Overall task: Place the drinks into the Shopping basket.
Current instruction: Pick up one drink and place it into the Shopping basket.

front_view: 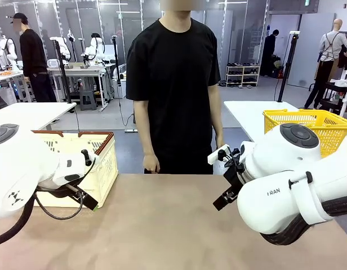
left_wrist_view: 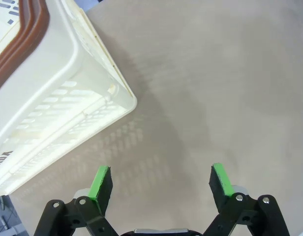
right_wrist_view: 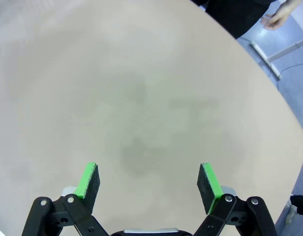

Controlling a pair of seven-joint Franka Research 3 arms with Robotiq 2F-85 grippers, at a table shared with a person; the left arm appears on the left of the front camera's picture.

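On the left of the tabletop stands the basket, cream with a brown rim, right beside the left arm. The left claw hangs with its jaws wide and nothing between them, pointing down at bare tabletop. Seen from its wrist, the basket's corner lies up and to one side of the claw, near it but apart from the green pads. So the drop-off point is on the left arm's side, and I judge this arm much the better placed to reach over the rim. The basket's front wall and the bulk of the left arm hide its inside, so I cannot say what, if anything, already lies in it. How its long side runs across the tabletop is hard to judge from here.

In the middle, at the far edge, stands the person. One hand is curled low at the edge and the other is half hidden behind the right arm's wrist. Whether either holds one of the drinks I cannot tell.

To the right, the right claw is also spread wide and empty over plain tabletop, well apart from the basket and nearer the person. The big white arm cuts off much of that side, and behind it a yellow basket sits on another table.
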